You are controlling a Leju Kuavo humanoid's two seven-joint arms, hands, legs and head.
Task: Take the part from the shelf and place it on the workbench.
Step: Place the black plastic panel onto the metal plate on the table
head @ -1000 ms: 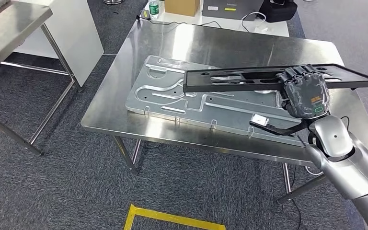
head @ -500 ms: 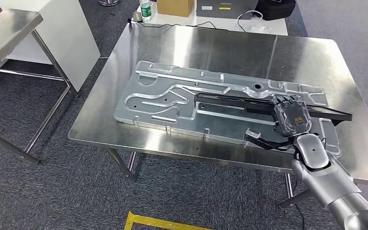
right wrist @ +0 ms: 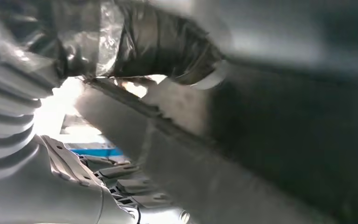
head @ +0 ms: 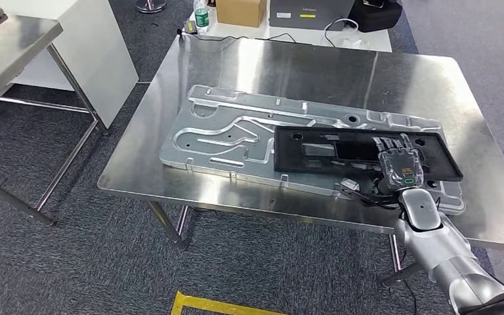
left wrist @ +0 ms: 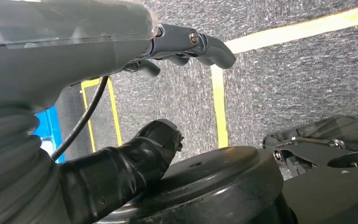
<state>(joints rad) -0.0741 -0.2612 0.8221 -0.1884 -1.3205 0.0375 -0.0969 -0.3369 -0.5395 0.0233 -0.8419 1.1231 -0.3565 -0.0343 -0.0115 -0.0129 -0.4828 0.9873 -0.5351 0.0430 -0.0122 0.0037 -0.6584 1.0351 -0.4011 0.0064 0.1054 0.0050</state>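
**Q:** Left hand (left wrist: 121, 93) first: what is it doing?

**A:** It hangs over grey carpet (left wrist: 279, 65) marked with yellow tape lines (left wrist: 219, 107). Its thumb and dark fingers are spread apart with nothing between them, so it holds nothing.

**Q:** Moving rightwards across the head view, what stands at the far left?

**A:** A second steel table (head: 13, 46), with a white cabinet (head: 98, 46) just beside it.

**Q:** And in the middle?

**A:** The steel workbench (head: 315, 65). A large silver stamped panel (head: 230, 134) lies flat on it, reaching from the left part of the top well towards the right.

**Q:** Where is the part?

**A:** The black part (head: 315, 151), a long flat frame with cut-outs, lies on the right half of the silver panel, roughly level with it.

**Q:** Is the right hand (head: 400, 164) gripping it?

**A:** It is on the part's right portion, fingers laid over the black surface, near its front edge. The right wrist view is blurred, showing a taped thumb (right wrist: 168, 46) against a dark edge. The hand appears to be releasing the part.

**Q:** Anything beyond the workbench?

**A:** A bottle (head: 201, 16), a cardboard box (head: 239, 12) and a dark case (head: 308, 12) on a white surface behind it.
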